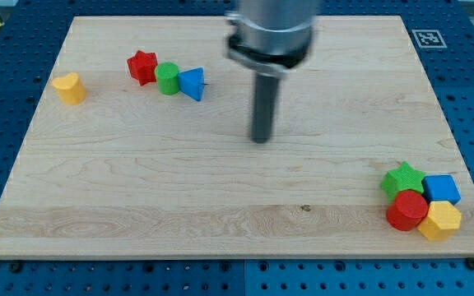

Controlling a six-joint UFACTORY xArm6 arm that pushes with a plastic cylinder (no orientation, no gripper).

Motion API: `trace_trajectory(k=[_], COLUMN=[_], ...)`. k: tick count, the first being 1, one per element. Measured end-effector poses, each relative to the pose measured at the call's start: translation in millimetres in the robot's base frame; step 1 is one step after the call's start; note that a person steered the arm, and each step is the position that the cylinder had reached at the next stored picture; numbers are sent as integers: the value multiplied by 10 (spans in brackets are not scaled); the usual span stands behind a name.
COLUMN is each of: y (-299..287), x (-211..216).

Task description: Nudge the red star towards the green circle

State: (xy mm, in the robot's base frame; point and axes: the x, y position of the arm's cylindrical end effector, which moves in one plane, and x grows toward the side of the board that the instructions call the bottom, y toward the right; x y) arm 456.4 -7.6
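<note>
The red star [141, 66] lies at the view's upper left, touching the green circle [168, 78] on its right. A blue triangle [192, 83] touches the green circle's right side. My tip [260, 140] is near the board's middle, to the right of and below this row, well apart from all three blocks.
A yellow block [69, 88] sits at the far left. At the lower right a green star [403, 178], a blue cube [441, 190], a red cylinder [407, 210] and a yellow hexagon [440, 219] are clustered near the wooden board's [138, 197] corner.
</note>
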Motion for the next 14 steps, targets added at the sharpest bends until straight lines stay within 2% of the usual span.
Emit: trace_trajectory(k=[2,3,4,5,9,12,14], y=[-1887,-2611,-2953,-2895,-2085,-1925,-1764], x=[-664,-1039,-1571,-1790,-1767,-1379,-1377])
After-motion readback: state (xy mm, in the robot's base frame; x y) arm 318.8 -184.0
